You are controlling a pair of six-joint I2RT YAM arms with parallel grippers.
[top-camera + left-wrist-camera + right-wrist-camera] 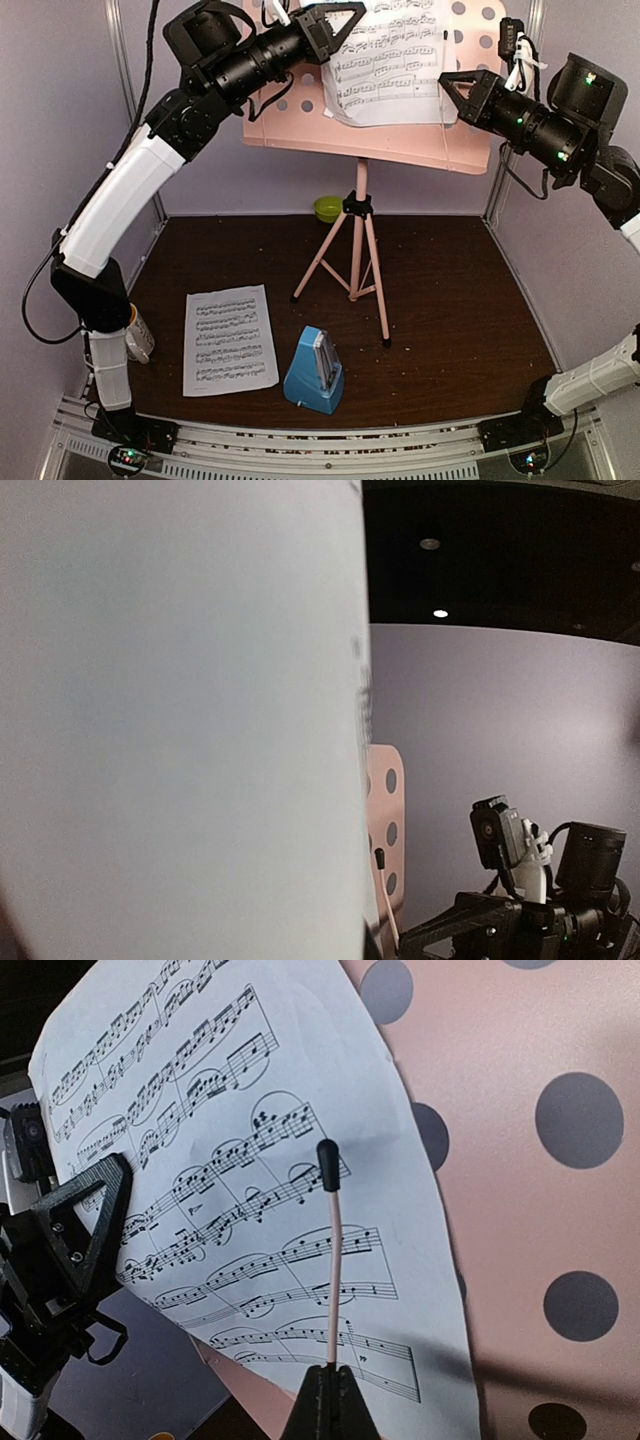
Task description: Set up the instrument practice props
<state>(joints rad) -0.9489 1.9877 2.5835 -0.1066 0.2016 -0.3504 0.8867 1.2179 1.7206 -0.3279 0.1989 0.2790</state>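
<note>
pinching the upper left edge of one sheet-music page (390, 60), the left gripper (345, 20) holds it against the perforated desk of the pink music stand (400, 145), whose tripod stands on the table (460, 300). the right gripper (330, 1405) has its fingers pressed together on the middle of the stand's pink retaining arm (335, 1260), which lies across that page. the second page (230, 340) lies flat at front left, the blue metronome (315, 372) upright just beside it.

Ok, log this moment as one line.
sheet one on stand desk | left gripper at its left edge, grip unclear | right gripper pinching pink holder wire | sheet two, metronome on table
</note>
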